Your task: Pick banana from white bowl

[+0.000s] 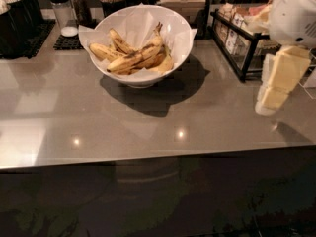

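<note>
A large white bowl lined with crinkled white paper stands at the back middle of the grey counter. Several ripe, brown-spotted bananas lie in it. My gripper, with pale yellow fingers pointing down, hangs at the right edge of the view above the counter, well to the right of the bowl and apart from it. It holds nothing that I can see.
A black wire rack with packets stands at the back right, between the gripper and the bowl. Salt and pepper shakers on a black mat and dark containers stand at the back left. The counter's front edge runs across the lower middle.
</note>
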You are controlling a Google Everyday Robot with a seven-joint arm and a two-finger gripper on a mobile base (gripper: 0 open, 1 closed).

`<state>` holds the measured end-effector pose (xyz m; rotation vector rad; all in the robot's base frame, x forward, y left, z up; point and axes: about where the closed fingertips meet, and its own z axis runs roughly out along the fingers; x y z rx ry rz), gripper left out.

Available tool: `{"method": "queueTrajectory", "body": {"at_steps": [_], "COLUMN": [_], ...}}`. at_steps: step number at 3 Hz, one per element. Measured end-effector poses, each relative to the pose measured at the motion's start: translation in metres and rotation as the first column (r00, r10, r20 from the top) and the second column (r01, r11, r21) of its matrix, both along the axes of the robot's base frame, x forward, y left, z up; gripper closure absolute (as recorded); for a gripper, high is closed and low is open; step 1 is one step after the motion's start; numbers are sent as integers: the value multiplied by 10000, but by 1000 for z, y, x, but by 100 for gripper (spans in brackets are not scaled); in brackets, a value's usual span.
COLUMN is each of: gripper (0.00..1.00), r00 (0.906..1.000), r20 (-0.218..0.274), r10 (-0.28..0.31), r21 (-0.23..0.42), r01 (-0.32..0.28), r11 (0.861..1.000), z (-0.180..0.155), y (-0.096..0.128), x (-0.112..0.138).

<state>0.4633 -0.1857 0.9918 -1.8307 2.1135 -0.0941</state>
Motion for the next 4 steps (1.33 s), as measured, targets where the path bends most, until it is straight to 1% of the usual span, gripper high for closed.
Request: {"method": "queueTrajectory", "body": {"at_steps": [1, 2, 3, 4], "gripper": [0, 0, 0, 0], "r00": [9836, 9439, 9436, 9350], "r20": [186, 319, 570, 798], "r10": [1794, 3287, 3262, 3456], "r21": [345, 923, 968, 1239], "r01": [-1800, -3303, -3304, -3533], "r11": [9831, 9394, 9389, 9273], "z": [16, 20, 24, 19], "y": [50, 96, 100, 106], "x": [34, 62, 68, 81]}}
